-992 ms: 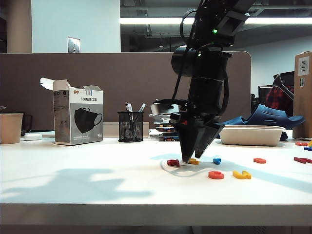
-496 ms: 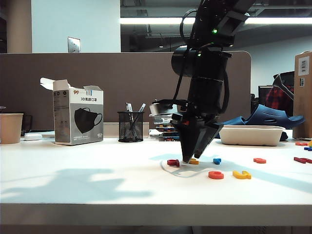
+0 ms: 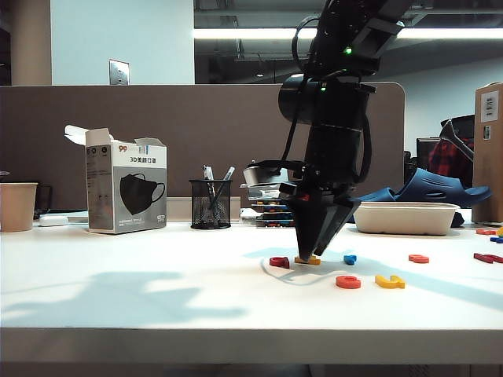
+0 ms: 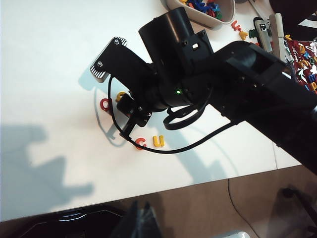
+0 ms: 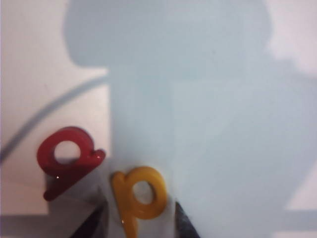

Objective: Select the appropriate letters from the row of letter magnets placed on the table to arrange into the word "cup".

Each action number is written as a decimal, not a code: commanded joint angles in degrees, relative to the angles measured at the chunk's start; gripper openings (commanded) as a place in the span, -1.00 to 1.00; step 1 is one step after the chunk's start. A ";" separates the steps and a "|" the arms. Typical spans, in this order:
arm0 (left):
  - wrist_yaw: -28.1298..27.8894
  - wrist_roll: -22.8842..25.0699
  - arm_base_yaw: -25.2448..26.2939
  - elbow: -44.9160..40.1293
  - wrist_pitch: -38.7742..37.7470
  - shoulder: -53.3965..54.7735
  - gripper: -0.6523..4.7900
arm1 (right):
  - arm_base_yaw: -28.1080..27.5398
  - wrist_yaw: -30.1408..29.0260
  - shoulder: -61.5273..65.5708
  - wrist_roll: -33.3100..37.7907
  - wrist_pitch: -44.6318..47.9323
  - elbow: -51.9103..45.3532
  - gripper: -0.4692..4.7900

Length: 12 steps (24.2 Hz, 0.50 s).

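A yellow letter p (image 5: 136,196) lies flat on the white table (image 3: 157,290), with a dark red letter (image 5: 69,158) beside it. My right gripper (image 5: 138,223) points down over the p, open, with one dark fingertip (image 5: 183,223) on each side and small gaps showing. In the exterior view this gripper (image 3: 309,253) stands on the yellow p (image 3: 308,260), between the dark red letter (image 3: 279,261) and a small blue one (image 3: 350,258). Nearer the front lie an orange-red c (image 3: 348,281) and a yellow u (image 3: 390,281) side by side. My left gripper (image 4: 142,220) hangs shut beyond the table's front edge.
A white tray (image 3: 405,217) of letters stands at the back right, with loose letters (image 3: 419,258) near it. A mesh pen cup (image 3: 211,204), a mask box (image 3: 126,191) and a paper cup (image 3: 17,206) line the back left.
The right gripper's fingers have drawn closer together around the yellow p. The arm itself has stayed in place, and no letter has moved.
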 commanded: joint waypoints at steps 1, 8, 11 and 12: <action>-0.24 -0.11 -0.02 0.17 0.15 -0.15 -0.78 | 0.11 -0.28 -0.15 0.00 0.02 0.26 -0.30; -0.22 -0.11 -0.02 0.17 0.15 -0.15 -0.78 | 0.11 -0.28 -0.15 0.02 0.04 0.26 -0.40; -0.24 -0.11 -0.02 0.17 0.15 -0.15 -0.78 | 0.11 -0.28 -0.15 0.04 0.04 0.26 -0.40; -0.24 -0.11 -0.02 0.17 0.15 -0.15 -0.78 | 0.11 -0.28 -0.15 0.04 0.04 0.26 -0.40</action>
